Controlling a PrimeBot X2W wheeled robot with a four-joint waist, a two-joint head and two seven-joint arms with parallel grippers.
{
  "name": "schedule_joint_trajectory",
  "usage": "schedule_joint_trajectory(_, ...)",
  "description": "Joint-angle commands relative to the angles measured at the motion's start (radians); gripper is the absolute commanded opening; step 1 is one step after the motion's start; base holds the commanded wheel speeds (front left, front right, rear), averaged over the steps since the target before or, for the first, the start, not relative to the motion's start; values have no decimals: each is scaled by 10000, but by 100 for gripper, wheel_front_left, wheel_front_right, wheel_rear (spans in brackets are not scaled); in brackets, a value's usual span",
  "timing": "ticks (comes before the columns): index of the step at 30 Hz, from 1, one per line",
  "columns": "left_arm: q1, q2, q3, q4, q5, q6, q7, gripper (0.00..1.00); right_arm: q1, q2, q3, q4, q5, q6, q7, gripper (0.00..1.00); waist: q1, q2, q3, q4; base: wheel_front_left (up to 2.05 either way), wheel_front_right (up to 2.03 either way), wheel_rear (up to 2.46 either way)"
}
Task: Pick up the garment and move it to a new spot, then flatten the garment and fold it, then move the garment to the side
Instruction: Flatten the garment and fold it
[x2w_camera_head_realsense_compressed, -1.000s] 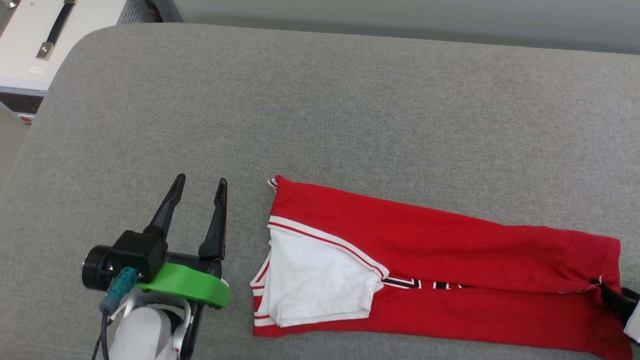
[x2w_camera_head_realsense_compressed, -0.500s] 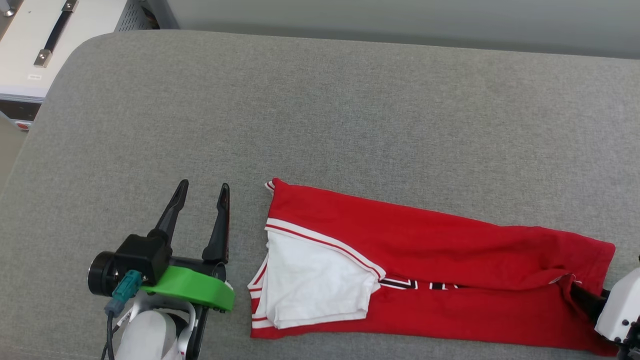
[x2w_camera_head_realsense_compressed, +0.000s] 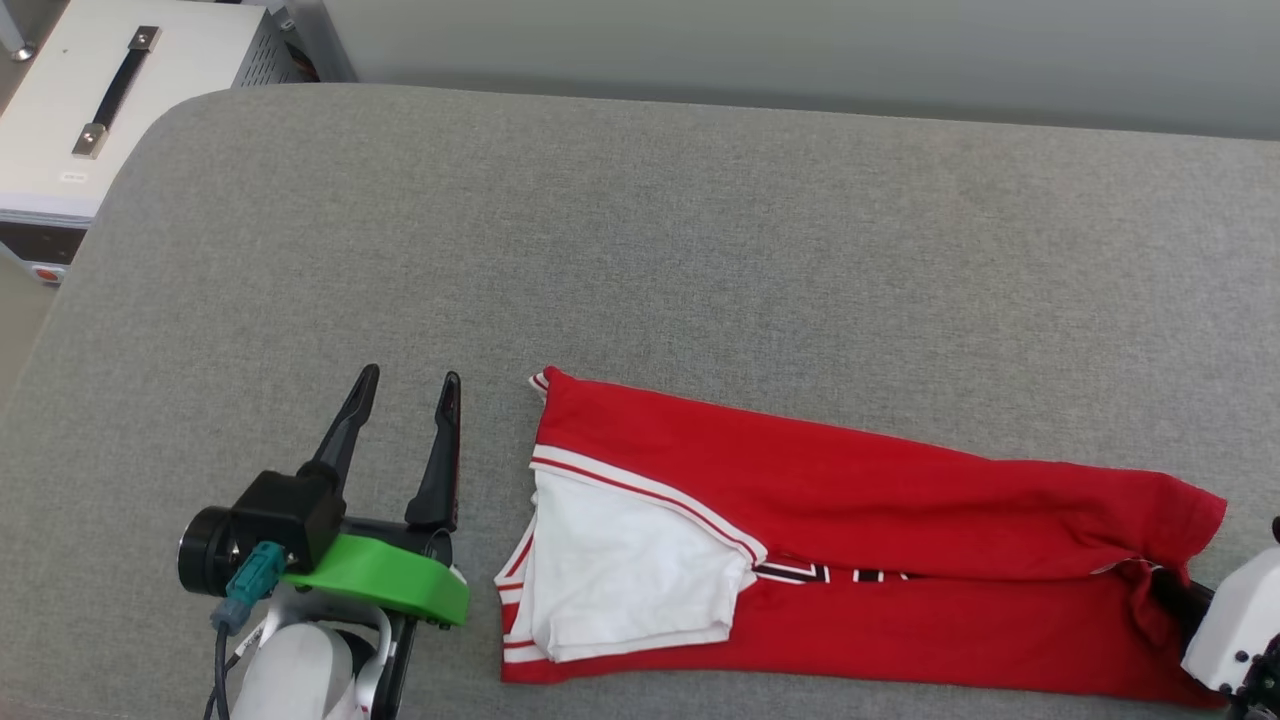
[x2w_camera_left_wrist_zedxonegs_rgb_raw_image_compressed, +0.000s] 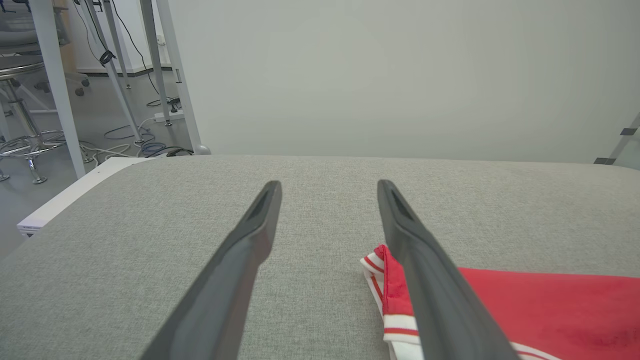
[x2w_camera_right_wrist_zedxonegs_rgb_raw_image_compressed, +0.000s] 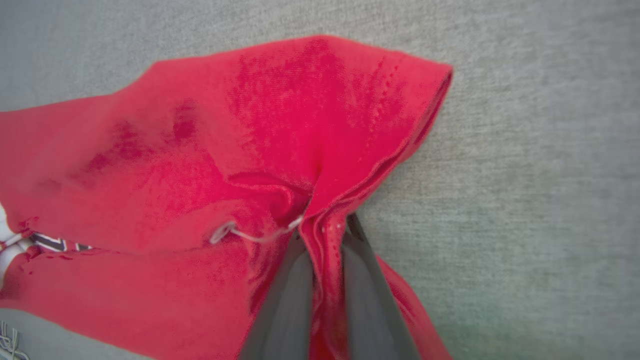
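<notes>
Right wrist view, item 1: right hand (x2w_camera_right_wrist_zedxonegs_rgb_raw_image_compressed: 324, 227), its two dark fingers drawn close together and pinching a bunched ridge of red cloth at the hem end of the garment (x2w_camera_right_wrist_zedxonegs_rgb_raw_image_compressed: 280, 125); the fabric puckers toward the pinch.

Item 2: garment, red, lying as a long narrow strip on the grey fabric-covered desk (x2w_camera_head_realsense_compressed: 700, 250), both long sides turned in. A white sleeve (x2w_camera_head_realsense_compressed: 630, 575) with striped trim lies on top at the end away from the pinch. A sliver of black-and-white lettering (x2w_camera_head_realsense_compressed: 835, 573) shows along the middle seam.

Item 3: left hand (x2w_camera_head_realsense_compressed: 408, 376), fingers spread wide and holding nothing, just beside the garment's sleeve end and apart from it.

Item 4: white case (x2w_camera_head_realsense_compressed: 190, 80) with a black handle, well beyond the garment, off the desk's corner. It is closed, so its contents cannot be told. No other container is noted.

Step in hand (judged): folding, with the lengthwise folds done and the hem end gripped.

Next move calls for (judged): lifting the hem end low and carrying it over toward the sleeve end, edges kept aligned; the left hand is free to pin the sleeve end
</notes>
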Motion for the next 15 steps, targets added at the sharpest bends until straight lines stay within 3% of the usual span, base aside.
schedule_joint_trajectory(1,200,34,-7,20,-56,-26,-59,100,-6,-198,-114,222,-70,-21,-93,0,0,0,-97,-45,0,0,0)
schedule_joint_trajectory(8,308,47,-17,24,-102,-26,-59,100,39,-1035,-866,564,-782,-21,-574,0,0,0,-322,-128,0,0,0)
schedule_joint_trajectory(15,492,41,-121,61,-351,-26,-59,100,41,-927,-960,232,-931,-21,-581,0,0,0,-506,-316,0,0,0)
